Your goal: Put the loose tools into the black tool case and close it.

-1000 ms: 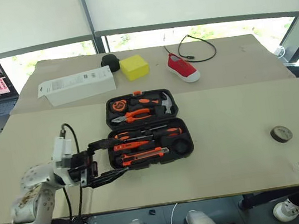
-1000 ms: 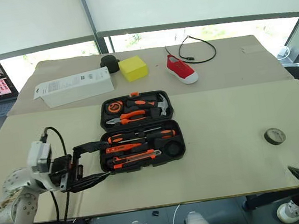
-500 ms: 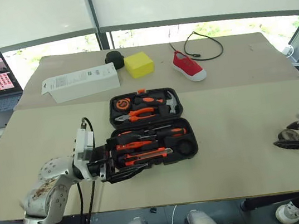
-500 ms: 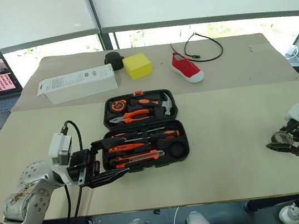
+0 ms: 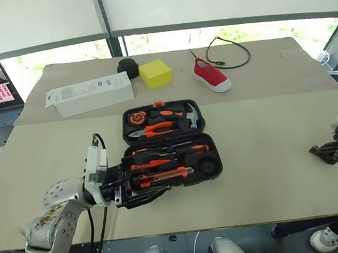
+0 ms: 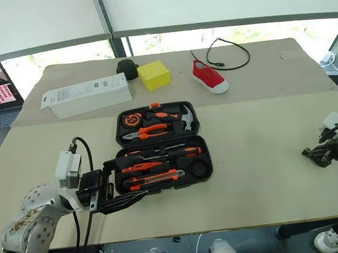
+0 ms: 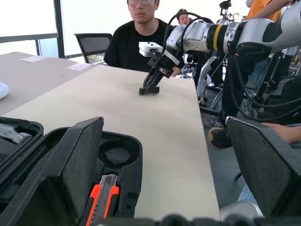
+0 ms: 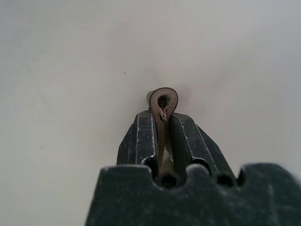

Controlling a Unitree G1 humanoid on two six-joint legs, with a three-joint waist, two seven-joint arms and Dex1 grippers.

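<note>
The right gripper (image 8: pixel 162 123) is squeezing the small black tape roll (image 8: pixel 163 100) flat, far out on the beige table (image 5: pixel 268 150). The roll is looking light and squashy. The left gripper (image 6: pixel 121 183) is waiting wide open by the black plastic tool case (image 5: pixel 205 148).

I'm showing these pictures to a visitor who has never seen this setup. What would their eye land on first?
Most likely the open black tool case at mid-table, its orange-handled tools bright against the pale table. Next, the right gripper near the table's right edge, pinched on the small tape roll so that the ring is squashed flat. The left gripper stands open at the case's left end.
</note>
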